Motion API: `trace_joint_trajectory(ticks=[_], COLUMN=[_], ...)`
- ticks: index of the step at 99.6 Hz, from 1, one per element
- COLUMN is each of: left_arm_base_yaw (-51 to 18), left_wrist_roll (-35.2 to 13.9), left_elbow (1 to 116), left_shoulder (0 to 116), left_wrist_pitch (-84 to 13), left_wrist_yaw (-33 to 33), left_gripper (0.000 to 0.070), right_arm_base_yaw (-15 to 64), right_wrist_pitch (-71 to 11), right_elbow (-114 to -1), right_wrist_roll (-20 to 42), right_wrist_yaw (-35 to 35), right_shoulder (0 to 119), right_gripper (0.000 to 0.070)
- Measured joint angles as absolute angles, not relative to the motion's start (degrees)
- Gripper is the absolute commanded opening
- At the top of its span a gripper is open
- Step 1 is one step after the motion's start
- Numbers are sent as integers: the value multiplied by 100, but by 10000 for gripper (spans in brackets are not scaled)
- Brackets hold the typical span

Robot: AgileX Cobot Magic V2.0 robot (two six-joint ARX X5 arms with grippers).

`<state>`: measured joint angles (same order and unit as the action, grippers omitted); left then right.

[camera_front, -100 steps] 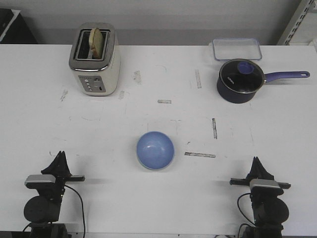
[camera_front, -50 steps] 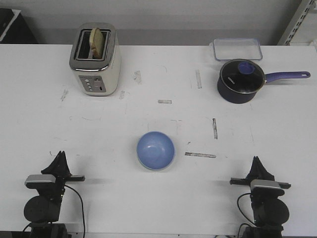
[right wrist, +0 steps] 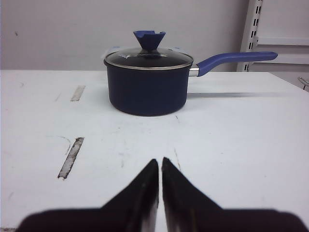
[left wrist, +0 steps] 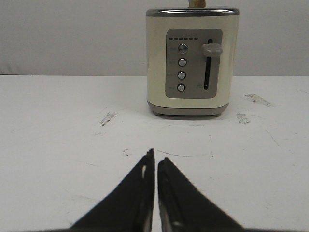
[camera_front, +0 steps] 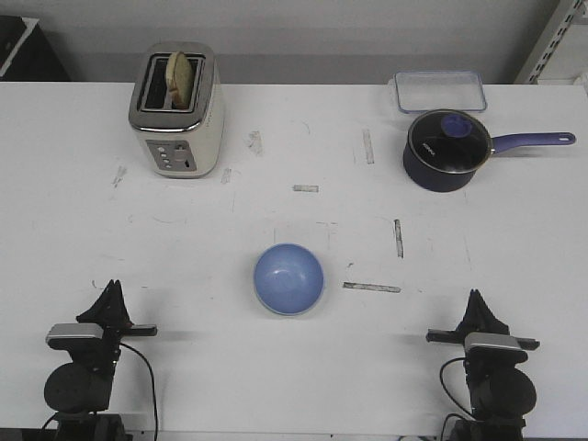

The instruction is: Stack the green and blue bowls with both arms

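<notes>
Blue bowl (camera_front: 288, 278) unmoved at frame centre, green one unseen, likely nested beneath; left gripper (camera_front: 111, 292) and right gripper (camera_front: 476, 301) parked low, fingers together, so probably finished.

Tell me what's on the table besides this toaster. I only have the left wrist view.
Observer: A blue bowl sits mid-table, upright, apart from both arms.
Operator: And the green one?
Observer: No separate green bowl shows in any view; only a pale rim edges the blue bowl.
Operator: What's on the right?
Observer: A dark saucepan with its lid on, and a clear container behind it.
Operator: Right gripper state?
Observer: The right gripper is shut and empty, like the left gripper.
</notes>
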<state>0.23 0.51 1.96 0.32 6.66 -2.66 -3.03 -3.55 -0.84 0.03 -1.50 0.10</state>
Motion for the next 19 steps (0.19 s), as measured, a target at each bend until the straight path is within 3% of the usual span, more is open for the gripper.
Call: trace_joint_trajectory(ticks=[19], left_arm_base_yaw=[23], left_wrist_roll=[51], left_elbow=[196], left_shoulder=[32], left_wrist_pitch=[663], left_wrist_yaw=[-266], left_gripper=[2], right_arm_base_yaw=[-303], right_wrist_pitch=[-355], right_elbow=[-84], right_wrist_roll=[3], right_wrist_yaw=[-150], right_shoulder=[10], right_gripper=[1])
